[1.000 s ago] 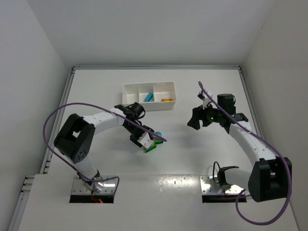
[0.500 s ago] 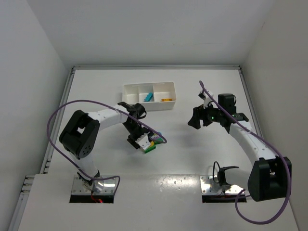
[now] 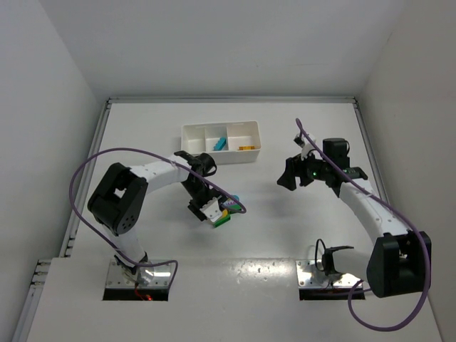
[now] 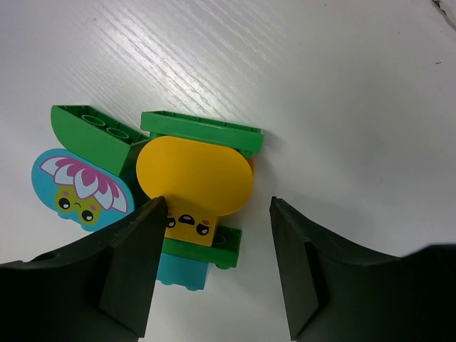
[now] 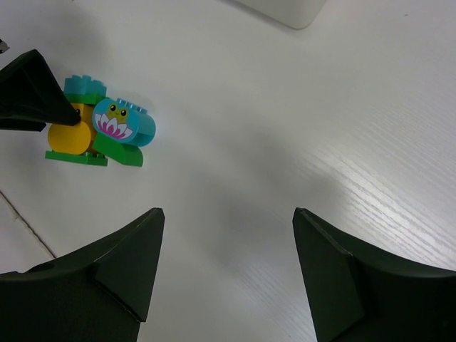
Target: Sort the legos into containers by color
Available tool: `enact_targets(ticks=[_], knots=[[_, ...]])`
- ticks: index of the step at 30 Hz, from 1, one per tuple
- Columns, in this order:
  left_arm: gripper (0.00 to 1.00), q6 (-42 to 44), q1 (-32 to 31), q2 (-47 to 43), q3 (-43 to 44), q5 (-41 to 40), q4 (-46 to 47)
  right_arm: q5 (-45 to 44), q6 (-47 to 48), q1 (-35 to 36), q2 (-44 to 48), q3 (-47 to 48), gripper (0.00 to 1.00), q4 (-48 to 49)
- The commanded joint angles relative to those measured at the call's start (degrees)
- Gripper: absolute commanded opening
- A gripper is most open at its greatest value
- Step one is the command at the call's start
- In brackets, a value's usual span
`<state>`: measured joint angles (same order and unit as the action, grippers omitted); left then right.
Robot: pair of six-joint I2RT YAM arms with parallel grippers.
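Observation:
A cluster of legos (image 3: 228, 211) lies on the table: a yellow round-topped brick with a face (image 4: 194, 178), green bricks (image 4: 201, 130), a cyan flower brick (image 4: 78, 187) and a small cyan block (image 4: 184, 273). My left gripper (image 4: 217, 208) is open just above the cluster, its left finger (image 4: 135, 263) at the yellow brick's side; it also shows in the top view (image 3: 209, 209). The white three-compartment tray (image 3: 219, 125) holds a cyan brick (image 3: 220, 144) in the middle and a yellow brick (image 3: 246, 148) on the right. My right gripper (image 3: 292, 175) is open and empty over bare table.
In the right wrist view the lego cluster (image 5: 96, 132) lies far left with the left gripper's dark finger (image 5: 32, 92) beside it, and the tray's corner (image 5: 285, 8) shows at the top. White walls bound the table at the back and sides.
My left gripper has shifted slightly left and settled over the lego cluster. The right arm has not moved.

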<state>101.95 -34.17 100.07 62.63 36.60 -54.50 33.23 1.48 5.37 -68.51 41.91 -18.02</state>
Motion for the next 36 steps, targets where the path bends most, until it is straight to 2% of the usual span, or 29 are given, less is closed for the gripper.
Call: enact_targets(ticks=[1, 13, 20, 23, 24, 27, 30, 31, 36], knots=[[0.65, 1.2, -0.1, 0.2, 2.0, 1.4, -0.3, 1.7, -0.4, -0.2, -0.2, -0.3, 0.73, 2.3], [0.68, 1.2, 0.4, 0.7, 3.0, 1.9, 0.3, 1.7, -0.4, -0.2, -0.2, -0.9, 0.73, 2.3], [0.67, 1.2, 0.4, 3.9, 3.6, -0.6, 0.3, 1.7, -0.4, -0.2, -0.8, -0.3, 0.73, 2.3], [0.59, 1.2, 0.4, 5.4, 4.2, -1.9, 0.3, 1.7, 0.1, -0.2, -1.4, -0.3, 0.73, 1.8], [0.52, 1.2, 0.4, 5.4, 4.2, -1.9, 0.3, 1.7, 0.1, -0.2, -1.4, -0.3, 0.73, 1.8], [0.42, 0.5, 0.4, 5.9, 4.7, -2.5, 0.3, 1.7, 0.6, -0.2, -1.4, -0.3, 0.73, 1.8], [0.31, -2.6, 0.4, 5.4, 4.7, -2.0, 1.1, 1.7, 1.2, -0.2, -1.4, -0.3, 0.73, 1.8], [0.24, -3.9, 0.4, 5.4, 4.2, -1.2, 2.0, 1.7, 1.2, -0.2, -1.4, -0.3, 0.73, 1.8], [0.12, -14.9, 1.7, 2.2, 0.9, 1.7, 7.3, 3.7, 0.6, -0.2, -1.4, -0.3, 0.73, 2.3]])
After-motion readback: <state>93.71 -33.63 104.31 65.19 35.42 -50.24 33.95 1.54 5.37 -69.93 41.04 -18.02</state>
